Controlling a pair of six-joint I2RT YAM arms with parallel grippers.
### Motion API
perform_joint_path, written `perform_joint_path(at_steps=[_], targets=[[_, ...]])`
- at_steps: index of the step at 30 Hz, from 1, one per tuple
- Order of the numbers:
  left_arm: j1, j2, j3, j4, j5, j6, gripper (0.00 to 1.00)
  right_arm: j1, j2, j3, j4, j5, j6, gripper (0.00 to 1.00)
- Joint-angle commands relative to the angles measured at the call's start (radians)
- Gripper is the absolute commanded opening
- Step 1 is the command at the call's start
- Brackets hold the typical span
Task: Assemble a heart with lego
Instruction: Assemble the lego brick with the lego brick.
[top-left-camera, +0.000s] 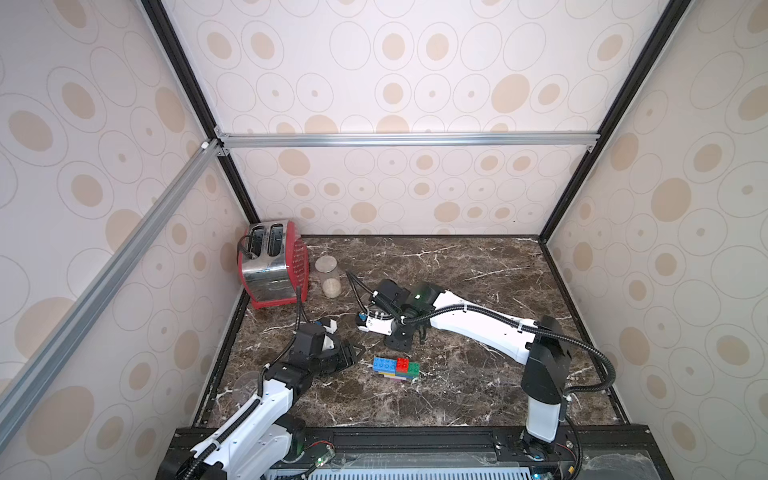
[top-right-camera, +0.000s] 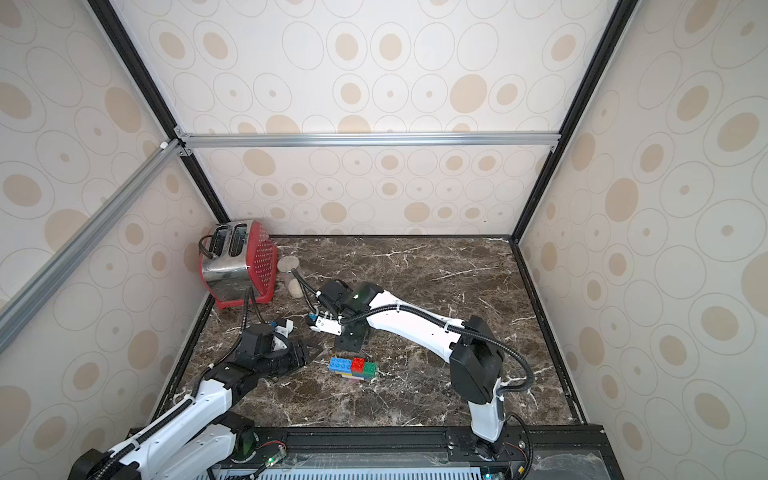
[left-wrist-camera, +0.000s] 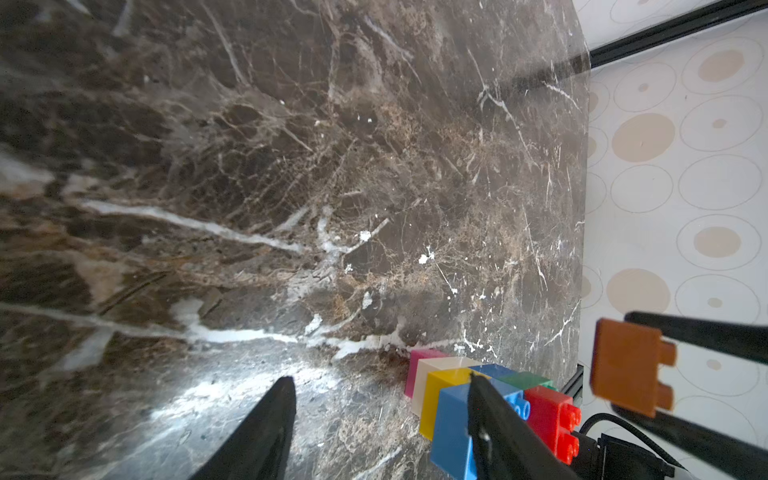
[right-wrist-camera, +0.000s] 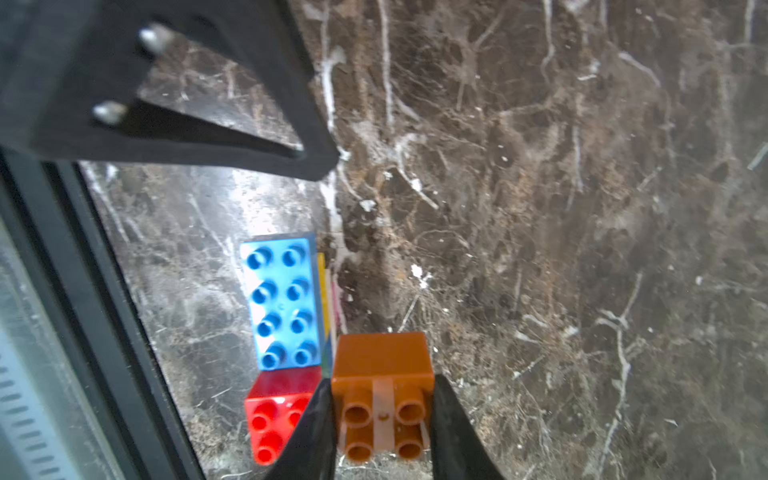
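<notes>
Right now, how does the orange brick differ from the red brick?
The orange brick is gripped by the right gripper, apart from the heart. The red brick is already joined into the heart, next to a blue brick. The orange brick appears lifted off the table, while the red brick sits on top of the stack resting there. Both are small, square, four-stud bricks.

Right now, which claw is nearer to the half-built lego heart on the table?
Left, it seems. The left claw sits low, open, just beside the heart, at its blue end. The right claw hangs above its far side, apart, shut on the orange brick.
</notes>
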Motion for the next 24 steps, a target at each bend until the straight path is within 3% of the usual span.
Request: perform_joint_path(at_steps=[1,24], targets=[[0.005,-0.013,-0.010,-0.017,-0.014,-0.013,0.66,0.021,0.032,0.022,-0.080,-0.031,-0.032,0.27],[0.005,-0.006,-0.016,0.008,0.000,-0.009,0.66,0.076,0.095,0.059,-0.130,-0.027,0.084,0.26]])
